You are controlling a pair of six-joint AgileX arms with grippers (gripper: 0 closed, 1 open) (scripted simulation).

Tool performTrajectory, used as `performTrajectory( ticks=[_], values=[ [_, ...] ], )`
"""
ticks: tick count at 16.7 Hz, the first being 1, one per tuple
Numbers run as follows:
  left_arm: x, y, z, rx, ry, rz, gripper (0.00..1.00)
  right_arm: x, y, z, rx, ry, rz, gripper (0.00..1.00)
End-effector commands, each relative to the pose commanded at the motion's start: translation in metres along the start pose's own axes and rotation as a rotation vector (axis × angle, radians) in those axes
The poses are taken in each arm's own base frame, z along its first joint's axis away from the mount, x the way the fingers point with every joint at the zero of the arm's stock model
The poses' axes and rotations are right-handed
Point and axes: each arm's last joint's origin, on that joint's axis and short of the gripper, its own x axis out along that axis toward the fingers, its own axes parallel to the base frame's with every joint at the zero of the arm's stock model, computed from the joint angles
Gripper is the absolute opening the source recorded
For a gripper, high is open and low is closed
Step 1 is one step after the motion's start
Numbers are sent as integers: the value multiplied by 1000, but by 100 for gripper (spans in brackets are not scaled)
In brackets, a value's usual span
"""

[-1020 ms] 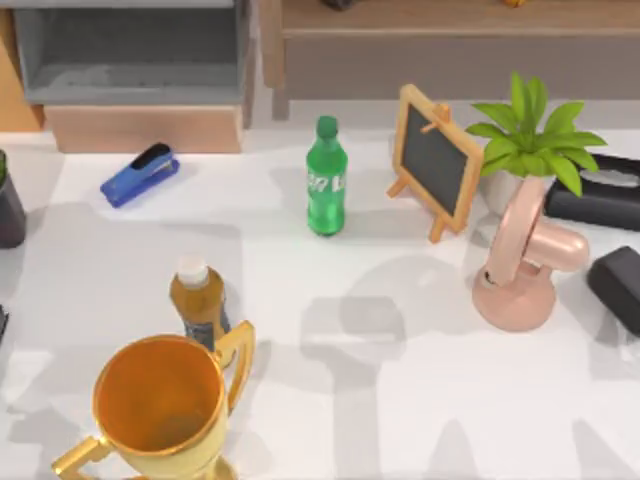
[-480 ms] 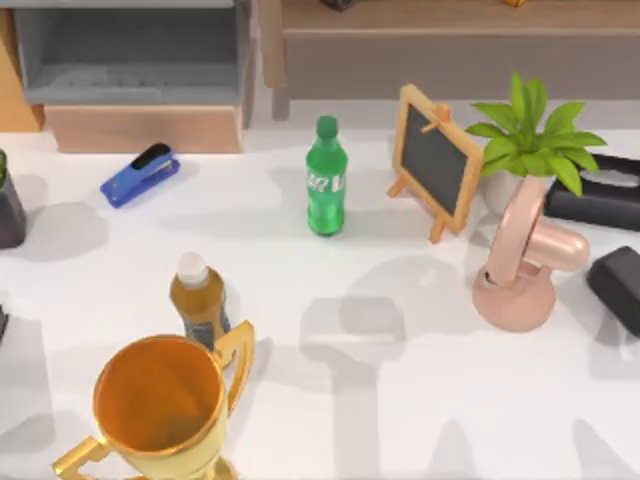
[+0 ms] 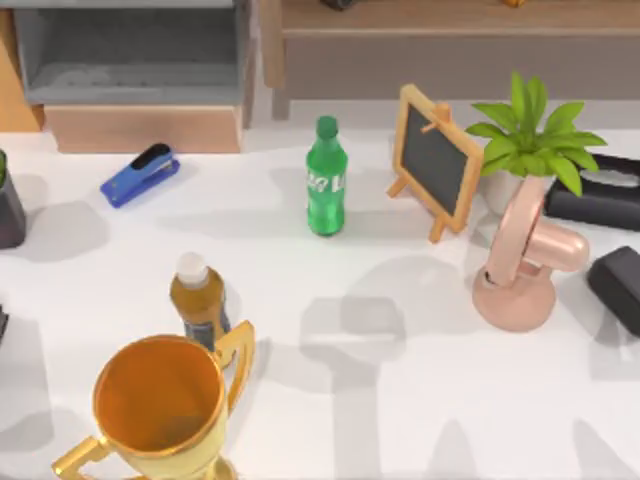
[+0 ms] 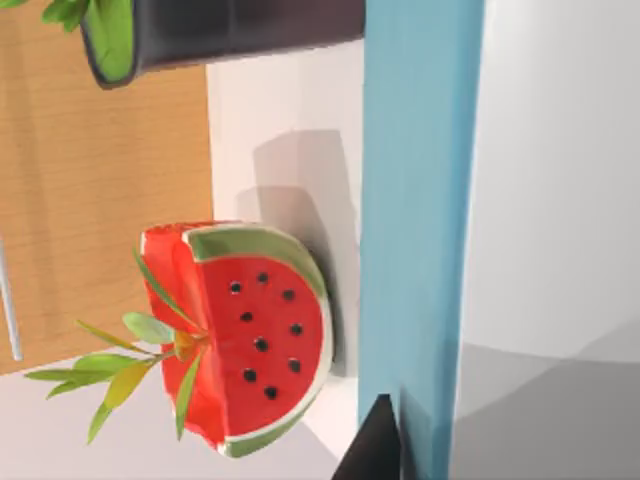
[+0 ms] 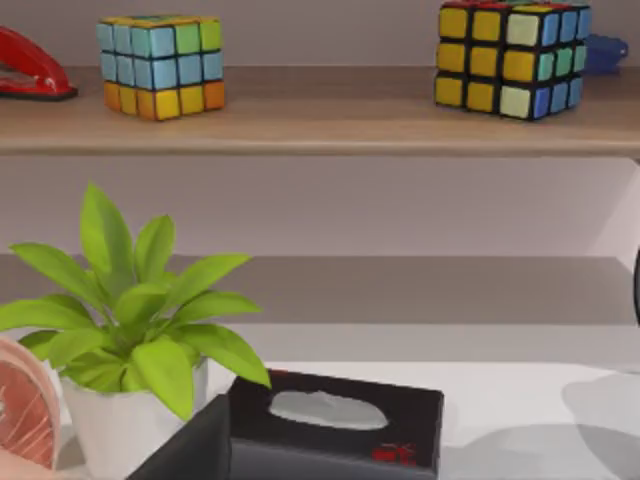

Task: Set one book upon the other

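Since a second ago the broad shadow over the table's (image 3: 400,400) left side has shrunk back toward the edge; the things on the table have not shifted.

From above, nearest is a gold trophy (image 3: 160,405), with a brown bottle (image 3: 198,300) just behind it. A pink fan (image 3: 525,262) stands at the right. Farther back a green bottle (image 3: 325,180) is upright near the middle, a small chalkboard (image 3: 432,160) to its right, then a plant (image 3: 535,135) and a black tissue box (image 3: 595,195). A blue stapler (image 3: 140,175) lies at the far left.

In the left wrist view a dark part of the left end effector (image 4: 378,445) sits against a blue slab (image 4: 415,220), possibly a book, which lies beside a watermelon pot (image 4: 250,335). The right end effector (image 5: 195,450) is near the tissue box. I cannot tell how far open either one is, or whether it holds anything.
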Motion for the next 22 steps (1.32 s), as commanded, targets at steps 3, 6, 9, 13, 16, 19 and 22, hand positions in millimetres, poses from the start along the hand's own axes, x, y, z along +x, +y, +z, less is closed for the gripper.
performTrajectory(
  ticks=[3,6,9,13,16,19,22],
  values=[
    [2,0,0,-2,2,-1,0,0,0,0,0,0,0,100],
    [2,0,0,-2,2,-1,0,0,0,0,0,0,0,100],
    [2,0,0,-2,2,-1,23,0,0,0,0,0,0,100],
    [2,0,0,-2,2,-1,53,0,0,0,0,0,0,100],
    [2,0,0,-2,2,-1,75,0,0,0,0,0,0,100],
    [2,0,0,-2,2,-1,98,0,0,0,0,0,0,100],
    [2,0,0,-2,2,-1,100,0,0,0,0,0,0,100]
  ],
)
